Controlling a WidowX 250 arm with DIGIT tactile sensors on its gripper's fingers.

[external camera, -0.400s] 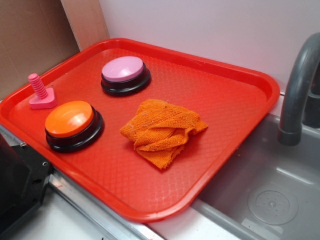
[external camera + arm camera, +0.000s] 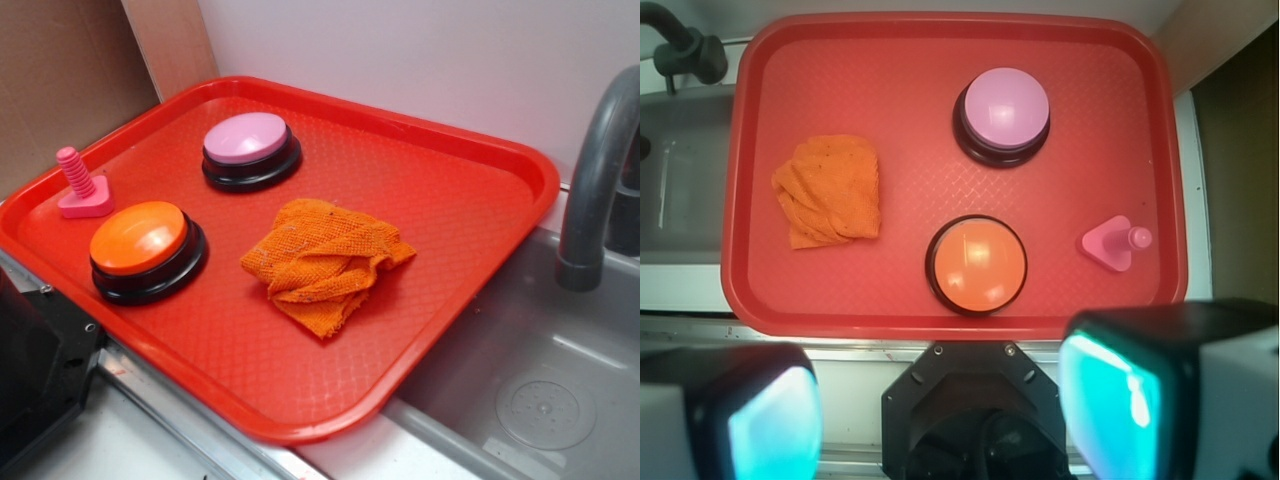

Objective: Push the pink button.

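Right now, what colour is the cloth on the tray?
Orange cloth, on the red tray; clearest in the exterior view.

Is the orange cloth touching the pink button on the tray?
Apart. In the exterior view, bare red tray shows between the pink button and the orange cloth; the wrist view shows the same gap.

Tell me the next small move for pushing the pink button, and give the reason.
Probably shut the jaws and carry the gripper forward over the tray until it sits above the pink button. In the wrist view the open fingers hang high at the tray's near edge, the orange button lies between them and the target, and nothing touches the pink dome yet.
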